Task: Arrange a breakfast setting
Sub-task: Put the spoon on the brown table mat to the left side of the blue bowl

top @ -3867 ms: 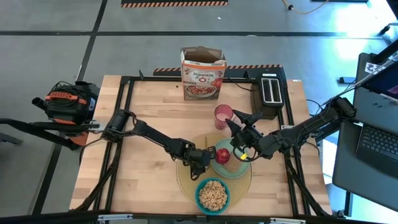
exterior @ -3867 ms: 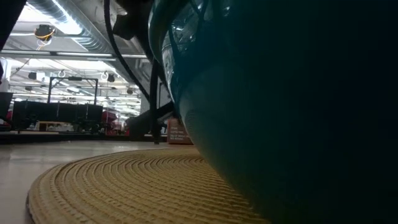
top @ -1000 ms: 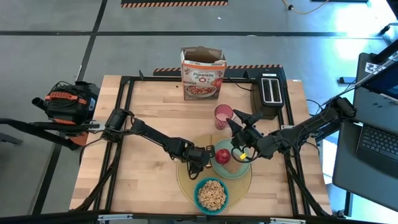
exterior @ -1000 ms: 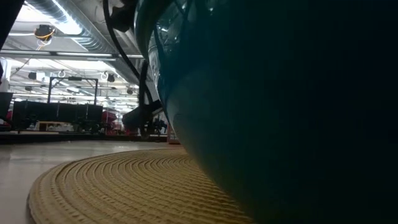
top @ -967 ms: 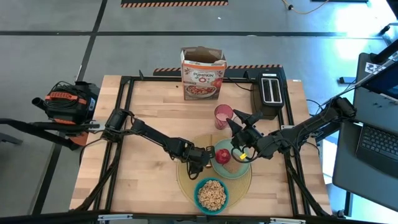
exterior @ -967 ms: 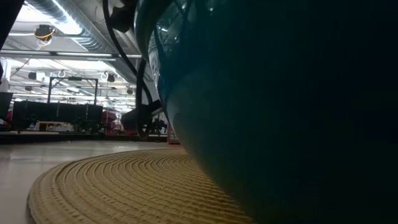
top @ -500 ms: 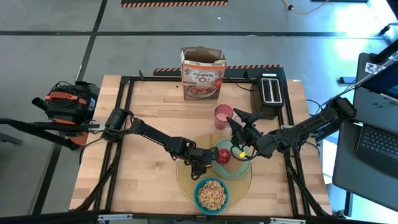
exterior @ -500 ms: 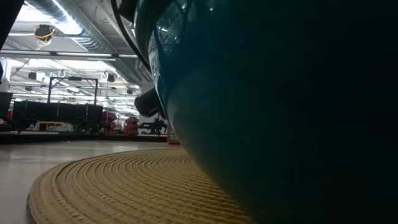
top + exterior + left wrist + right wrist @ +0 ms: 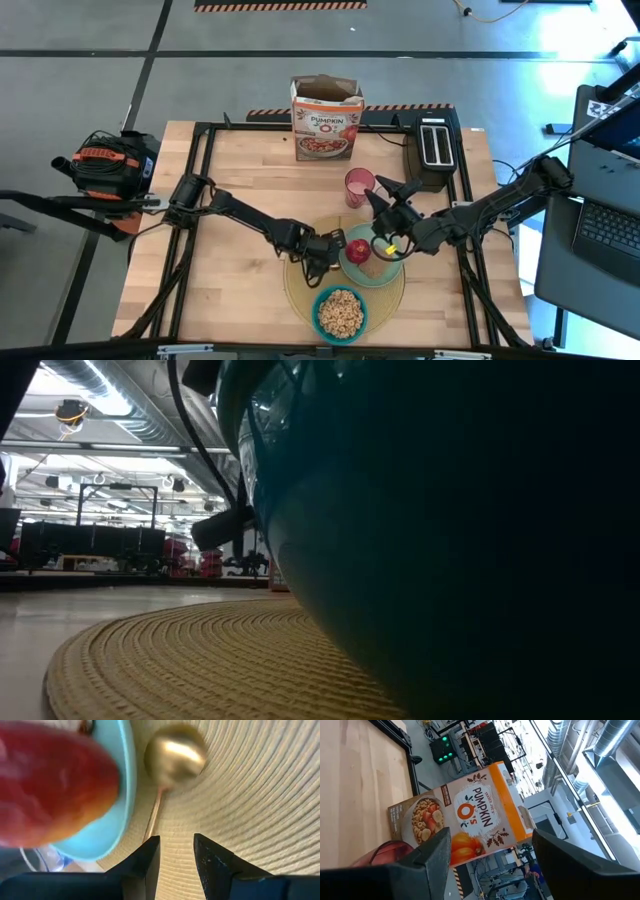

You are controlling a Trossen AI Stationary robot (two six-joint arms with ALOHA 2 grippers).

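The round yellow placemat (image 9: 345, 278) carries the pale green plate (image 9: 378, 262) with the red apple (image 9: 357, 249) and brown toast (image 9: 376, 268), and the blue bowl (image 9: 341, 312) of cereal. The gold spoon (image 9: 174, 754) lies flat on the mat beside the plate's rim (image 9: 125, 795). My left gripper (image 9: 324, 250) (image 9: 176, 842) is slightly open just above the mat, at the spoon handle's end, holding nothing. My right gripper (image 9: 380, 192) (image 9: 490, 837) is open and empty in the air beside the pink cup (image 9: 358, 186). The clear mug is not plainly seen.
A cereal box (image 9: 327, 118) and a black toaster (image 9: 435, 145) stand at the far edge. The bowl (image 9: 450, 560) fills the low view, with the mat (image 9: 200, 660) in front of it. Bare wood (image 9: 230, 180) lies to the left.
My left gripper has risen a little off the placemat and gone slightly toward the table's far edge, staying beside the plate. The spoon, plate and bowl have kept still.
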